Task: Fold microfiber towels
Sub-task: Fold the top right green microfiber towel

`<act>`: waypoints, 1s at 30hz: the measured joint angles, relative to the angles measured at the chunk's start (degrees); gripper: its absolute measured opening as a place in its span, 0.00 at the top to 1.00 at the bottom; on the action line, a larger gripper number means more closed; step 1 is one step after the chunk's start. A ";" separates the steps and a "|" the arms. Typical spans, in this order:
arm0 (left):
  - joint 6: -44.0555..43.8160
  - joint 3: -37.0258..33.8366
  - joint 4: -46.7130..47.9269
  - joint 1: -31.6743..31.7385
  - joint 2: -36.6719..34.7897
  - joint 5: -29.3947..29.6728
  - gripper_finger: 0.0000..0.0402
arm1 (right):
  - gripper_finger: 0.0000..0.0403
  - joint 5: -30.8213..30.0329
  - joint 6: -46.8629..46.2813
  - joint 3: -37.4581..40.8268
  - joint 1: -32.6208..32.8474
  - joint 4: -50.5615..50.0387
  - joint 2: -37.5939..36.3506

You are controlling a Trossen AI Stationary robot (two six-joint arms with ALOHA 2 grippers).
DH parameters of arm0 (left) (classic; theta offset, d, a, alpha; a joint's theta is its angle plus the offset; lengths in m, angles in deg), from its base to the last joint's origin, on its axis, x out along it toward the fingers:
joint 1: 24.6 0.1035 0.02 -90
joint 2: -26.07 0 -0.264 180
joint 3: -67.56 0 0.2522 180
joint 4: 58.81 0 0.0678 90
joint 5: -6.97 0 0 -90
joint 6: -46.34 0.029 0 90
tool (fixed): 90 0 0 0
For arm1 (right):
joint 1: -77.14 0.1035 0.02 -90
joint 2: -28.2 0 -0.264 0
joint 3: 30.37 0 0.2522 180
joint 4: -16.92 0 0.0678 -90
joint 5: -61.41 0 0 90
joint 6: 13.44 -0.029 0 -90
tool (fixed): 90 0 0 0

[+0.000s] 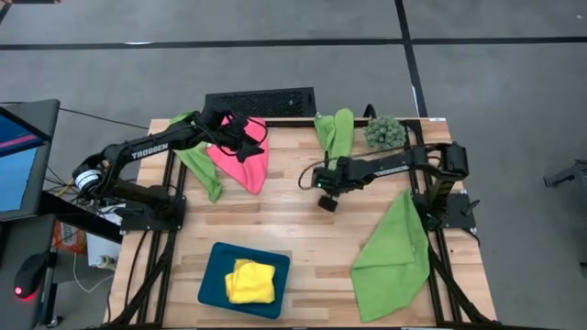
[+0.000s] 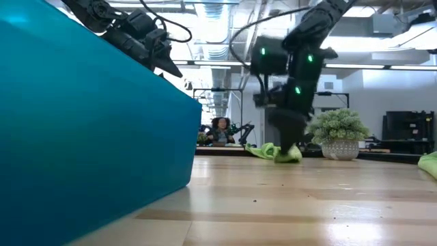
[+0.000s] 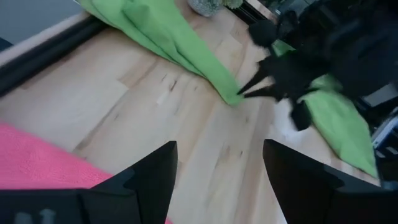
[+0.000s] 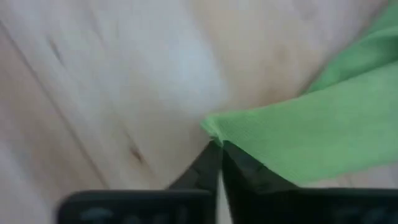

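High view: your right gripper [image 1: 323, 177] reaches the green towel [image 1: 336, 133] at the table's far edge; the left gripper [image 1: 249, 134] hovers over the pink towel [image 1: 240, 158].

Right wrist view: fingers pinched shut on the towel's corner, so judge this the grasp step. Next, drag it toward the bare central boards.

Left wrist view: fingers spread, empty.

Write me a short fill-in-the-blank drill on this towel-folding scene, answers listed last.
1. The folded yellow towel lies in the dark teal ____.
2. The right pincer is shut on the corner of a ____ towel.
3. The open left pincer hovers above the ____ towel.

Missing words: tray; green; pink
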 joint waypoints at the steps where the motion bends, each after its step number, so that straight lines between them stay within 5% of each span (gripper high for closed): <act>1: 0.30 0.00 -0.15 0.00 0.00 0.37 0.42 | 0.96 0.45 -2.50 -0.27 -0.23 0.45 -1.51; 10: 5.67 -0.07 -4.92 -0.55 3.99 -1.02 0.42 | 0.97 0.74 -31.29 -0.42 3.14 0.68 -16.12; 18: -1.88 -0.07 -20.11 -5.42 15.34 -4.94 0.43 | 0.96 -4.61 -52.98 -0.44 9.11 -2.07 -20.12; 24: -4.76 -0.07 -22.12 -9.13 22.13 -7.59 0.43 | 0.90 -3.55 -57.78 -0.33 16.52 -0.10 -14.43; 30: -6.07 -0.10 -21.31 -11.64 24.44 -10.36 0.43 | 0.79 4.93 -52.62 -0.39 18.44 5.79 -10.78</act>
